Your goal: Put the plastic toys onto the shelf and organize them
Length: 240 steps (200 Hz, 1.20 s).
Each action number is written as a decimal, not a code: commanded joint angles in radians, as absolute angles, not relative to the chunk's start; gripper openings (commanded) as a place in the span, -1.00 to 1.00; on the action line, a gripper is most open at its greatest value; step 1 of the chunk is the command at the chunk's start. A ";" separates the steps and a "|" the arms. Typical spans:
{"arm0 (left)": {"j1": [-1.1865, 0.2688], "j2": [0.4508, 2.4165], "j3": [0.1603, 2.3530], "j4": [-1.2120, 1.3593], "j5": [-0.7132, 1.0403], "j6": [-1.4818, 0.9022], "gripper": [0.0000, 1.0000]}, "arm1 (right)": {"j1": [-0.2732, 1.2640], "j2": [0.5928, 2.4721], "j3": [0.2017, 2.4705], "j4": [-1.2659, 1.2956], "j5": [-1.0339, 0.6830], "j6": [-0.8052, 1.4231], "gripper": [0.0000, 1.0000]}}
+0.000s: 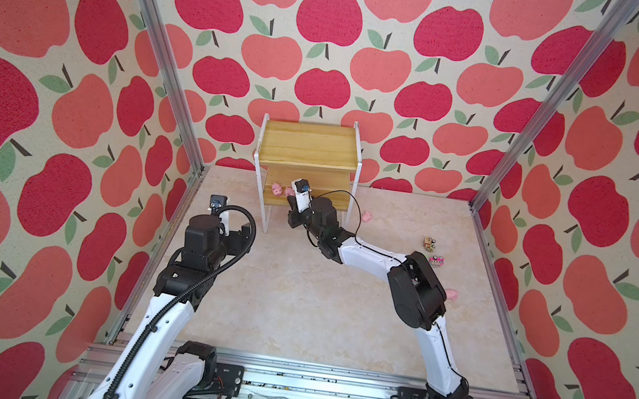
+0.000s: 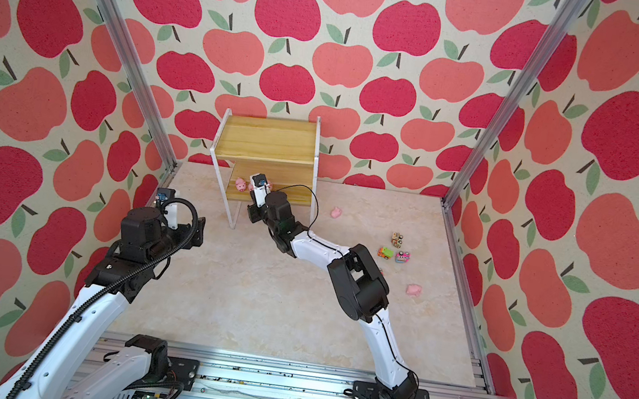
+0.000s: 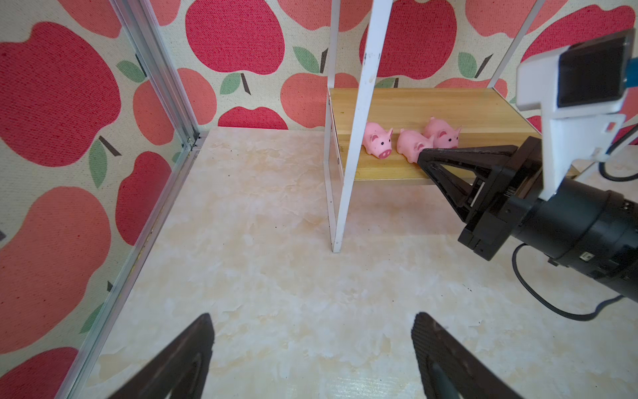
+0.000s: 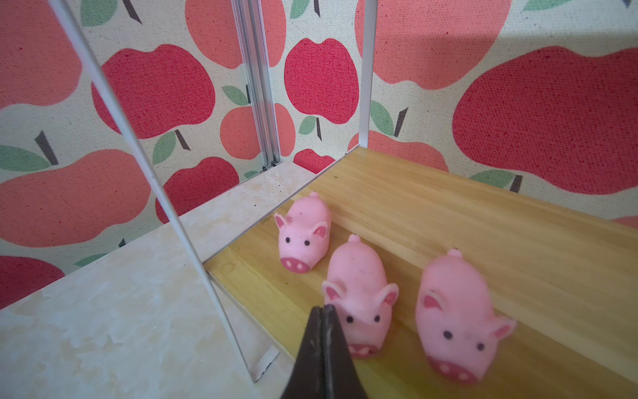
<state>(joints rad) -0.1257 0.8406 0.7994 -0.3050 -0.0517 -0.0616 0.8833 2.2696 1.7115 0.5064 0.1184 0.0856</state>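
right gripper pressed together, empty | tip at face of middle small pink plastic pig | pig lies lengthwise into yellowish wooden shelf (snout outward) | left gripper spread, farther

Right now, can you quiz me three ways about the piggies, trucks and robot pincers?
1. How many small pink plastic pigs stand on the lower yellowish wooden board of the white-framed shelf? A two, B three, C five.
2. Where are the tiny bright plastic toy trucks? A pale marbled tabletop, B shelf's top board, C lower board.
3. The right pincer is: A wide open, B shut and empty, C shut on a truck.
Answers: B, both wrist views show three; A, they sit on the tabletop beside the shelf; B, it is pressed closed on nothing.
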 commanded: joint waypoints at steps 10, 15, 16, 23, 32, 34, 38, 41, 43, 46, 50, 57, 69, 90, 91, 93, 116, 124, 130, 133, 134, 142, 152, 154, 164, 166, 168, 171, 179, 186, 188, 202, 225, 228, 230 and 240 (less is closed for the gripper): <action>-0.128 0.845 0.834 -0.315 -0.037 -0.071 0.84 | 0.882 2.311 1.778 0.490 0.104 0.074 -1.00; -0.128 0.845 0.834 -0.316 -0.037 -0.071 0.84 | 0.882 2.316 1.783 0.490 0.103 0.074 -1.00; -0.128 0.845 0.834 -0.316 -0.037 -0.071 0.84 | 0.882 2.317 1.784 0.489 0.102 0.075 -1.00; -0.128 0.845 0.834 -0.316 -0.037 -0.071 0.84 | 0.882 2.322 1.793 0.487 0.099 0.075 -1.00; -0.126 0.845 0.834 -0.315 -0.037 -0.071 0.83 | 0.881 2.331 1.806 0.483 0.097 0.075 -1.00; -0.127 0.845 0.834 -0.315 -0.036 -0.071 0.83 | 0.882 2.333 1.808 0.482 0.098 0.076 -1.00; -0.127 0.845 0.834 -0.316 -0.035 -0.071 0.84 | 0.882 2.336 1.815 0.482 0.097 0.077 -1.00; -0.127 0.845 0.834 -0.316 -0.035 -0.071 0.83 | 0.882 2.338 1.818 0.481 0.094 0.077 -1.00; -0.126 0.846 0.834 -0.316 -0.035 -0.071 0.83 | 0.882 2.340 1.822 0.481 0.094 0.077 -1.00; -0.126 0.846 0.834 -0.316 -0.035 -0.071 0.83 | 0.882 2.342 1.825 0.481 0.091 0.077 -1.00; -0.125 0.846 0.834 -0.315 -0.035 -0.071 0.83 | 0.882 2.345 1.831 0.479 0.089 0.077 -1.00; -0.125 0.846 0.834 -0.314 -0.034 -0.071 0.83 | 0.882 2.351 1.843 0.475 0.085 0.078 -1.00; -0.124 0.848 0.834 -0.314 -0.032 -0.072 0.83 | 0.882 2.359 1.858 0.469 0.078 0.078 -1.00; -0.123 0.850 0.834 -0.314 -0.032 -0.072 0.83 | 0.884 2.362 1.863 0.468 0.068 0.078 -1.00; -0.122 0.850 0.834 -0.314 -0.032 -0.072 0.83 | 0.884 2.360 1.863 0.468 0.068 0.078 -1.00; -0.122 0.849 0.834 -0.314 -0.032 -0.072 0.83 | 0.884 2.359 1.859 0.470 0.067 0.078 -1.00; -0.122 0.851 0.832 -0.314 -0.034 -0.071 0.83 | 0.891 2.304 1.780 0.501 0.074 0.068 -1.00; -0.122 0.853 0.833 -0.314 -0.034 -0.071 0.83 | 0.895 2.268 1.730 0.514 0.084 0.063 -1.00; -0.122 0.854 0.833 -0.315 -0.035 -0.071 0.83 | 0.899 2.237 1.685 0.530 0.091 0.063 -1.00; -0.122 0.855 0.833 -0.315 -0.035 -0.071 0.83 | 0.901 2.220 1.656 0.540 0.093 0.064 -1.00; -0.122 0.854 0.833 -0.315 -0.035 -0.071 0.83 | 0.902 2.214 1.646 0.543 0.093 0.064 -1.00; -0.122 0.853 0.831 -0.313 -0.037 -0.071 0.83 | 0.909 2.164 1.568 0.564 0.099 0.061 -1.00; -0.122 0.853 0.831 -0.313 -0.037 -0.070 0.83 | 0.923 2.096 1.465 0.591 0.118 0.060 -1.00; -0.121 0.853 0.831 -0.314 -0.037 -0.071 0.83 | 0.927 2.081 1.443 0.597 0.122 0.060 -1.00; -0.124 0.854 0.830 -0.313 -0.038 -0.071 0.83 | 0.940 2.010 1.341 0.607 0.134 0.070 -1.00; -0.124 0.854 0.830 -0.313 -0.037 -0.071 0.83 | 0.943 1.995 1.320 0.607 0.139 0.071 -1.00; -0.125 0.854 0.830 -0.313 -0.038 -0.071 0.83 | 0.948 1.980 1.301 0.606 0.143 0.074 -1.00; -0.127 0.854 0.830 -0.313 -0.038 -0.071 0.83 | 0.953 1.957 1.271 0.605 0.147 0.078 -1.00; -0.135 0.855 0.830 -0.312 -0.040 -0.071 0.83 | 0.966 1.898 1.191 0.598 0.164 0.092 -1.00; -0.147 0.857 0.830 -0.314 -0.043 -0.069 0.83 | 0.974 1.847 1.124 0.585 0.177 0.113 -1.00; -0.151 0.857 0.830 -0.314 -0.044 -0.068 0.83 | 0.976 1.832 1.106 0.580 0.180 0.120 -1.00; -0.183 0.862 0.828 -0.316 -0.054 -0.062 0.83 | 0.979 1.732 0.986 0.532 0.207 0.184 -0.94; -0.264 0.881 0.823 -0.316 -0.073 -0.050 0.83 | 0.972 1.587 0.859 0.389 0.301 0.249 -0.61; -0.278 0.885 0.821 -0.315 -0.075 -0.048 0.83 | 0.970 1.571 0.844 0.374 0.317 0.255 -0.54; -0.287 0.886 0.821 -0.315 -0.076 -0.047 0.84 | 0.968 1.558 0.835 0.365 0.327 0.260 -0.50; -0.334 0.900 0.816 -0.313 -0.083 -0.039 0.84 | 0.946 1.505 0.796 0.318 0.369 0.287 -0.22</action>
<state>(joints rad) -0.2527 0.8764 0.7994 -0.3046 -0.0566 -0.0605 0.9829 1.6142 0.8825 0.4698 0.2272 0.1867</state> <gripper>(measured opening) 0.917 0.263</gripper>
